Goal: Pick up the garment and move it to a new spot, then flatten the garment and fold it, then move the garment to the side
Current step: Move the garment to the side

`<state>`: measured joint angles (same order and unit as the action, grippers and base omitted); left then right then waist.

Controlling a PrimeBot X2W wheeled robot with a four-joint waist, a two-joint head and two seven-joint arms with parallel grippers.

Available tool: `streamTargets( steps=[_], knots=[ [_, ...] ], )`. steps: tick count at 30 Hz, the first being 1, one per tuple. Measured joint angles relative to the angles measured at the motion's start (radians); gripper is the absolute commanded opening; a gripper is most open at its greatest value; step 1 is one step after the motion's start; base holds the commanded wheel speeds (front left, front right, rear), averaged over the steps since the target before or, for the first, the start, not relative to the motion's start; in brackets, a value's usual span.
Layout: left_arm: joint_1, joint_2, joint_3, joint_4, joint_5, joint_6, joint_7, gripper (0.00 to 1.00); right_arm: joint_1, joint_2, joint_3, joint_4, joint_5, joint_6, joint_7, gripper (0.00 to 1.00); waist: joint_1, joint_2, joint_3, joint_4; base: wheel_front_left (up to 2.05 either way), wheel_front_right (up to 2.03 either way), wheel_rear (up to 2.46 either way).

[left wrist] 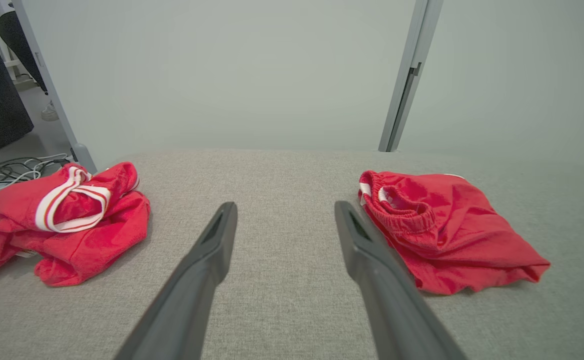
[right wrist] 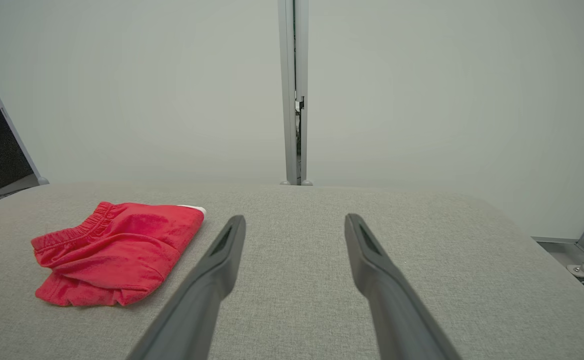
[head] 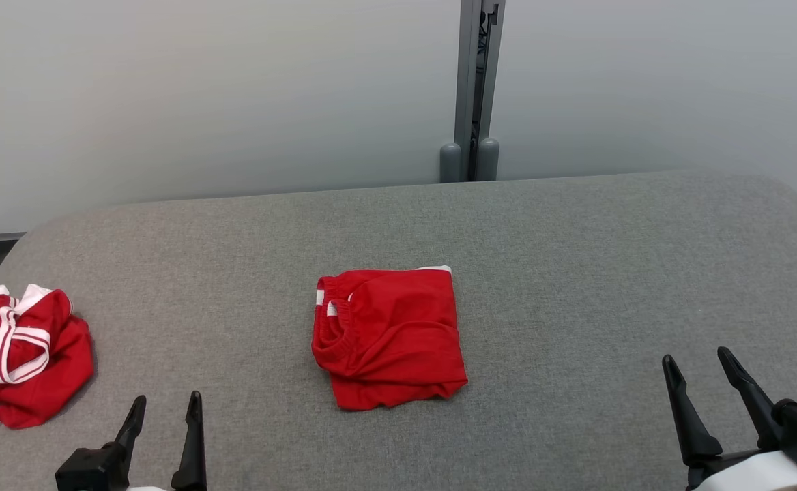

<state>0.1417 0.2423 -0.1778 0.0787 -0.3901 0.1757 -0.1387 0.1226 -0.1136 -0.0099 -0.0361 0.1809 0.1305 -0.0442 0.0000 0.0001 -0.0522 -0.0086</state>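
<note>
Pale grey partition panels (head: 235, 88), slim grey metal post (head: 478, 82) between them, grey fabric-covered tabletop (head: 576, 273) with rounded corners, even light

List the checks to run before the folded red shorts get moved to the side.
1. Left gripper open, holding nothing: ok.
2. Right gripper open, holding nothing: ok.
3. Folded shorts lie in one compact stack mid-table: ok, near edge slightly rumpled.
4. Crumpled garment at the left lies apart from the shorts: ok.
5. Bare table to the right of the shorts for a set-down: ok.
6. Layers will hold together when lifted: cannot tell.
</note>
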Motion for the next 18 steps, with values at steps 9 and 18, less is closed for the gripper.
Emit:
streamTargets(
  steps=[9, 18],
  knots=[
    [-0.007, 0.001, -0.005, 0.006, -0.007, 0.000, -0.006, 1.00, 0.000, 0.001, 0.001, 0.002, -0.002, 0.000, 0.000, 1.00, 0.0000, 0.0000, 0.009, 0.000, 0.00, 0.00, 0.00],
    [-0.043, 0.005, -0.012, 0.000, -0.007, -0.002, -0.007, 1.00, -0.013, 0.005, -0.022, 0.010, 0.011, 0.000, -0.001, 1.00, 0.0000, 0.0000, 0.029, 0.021, 0.00, 0.00, 0.00]
  ],
)
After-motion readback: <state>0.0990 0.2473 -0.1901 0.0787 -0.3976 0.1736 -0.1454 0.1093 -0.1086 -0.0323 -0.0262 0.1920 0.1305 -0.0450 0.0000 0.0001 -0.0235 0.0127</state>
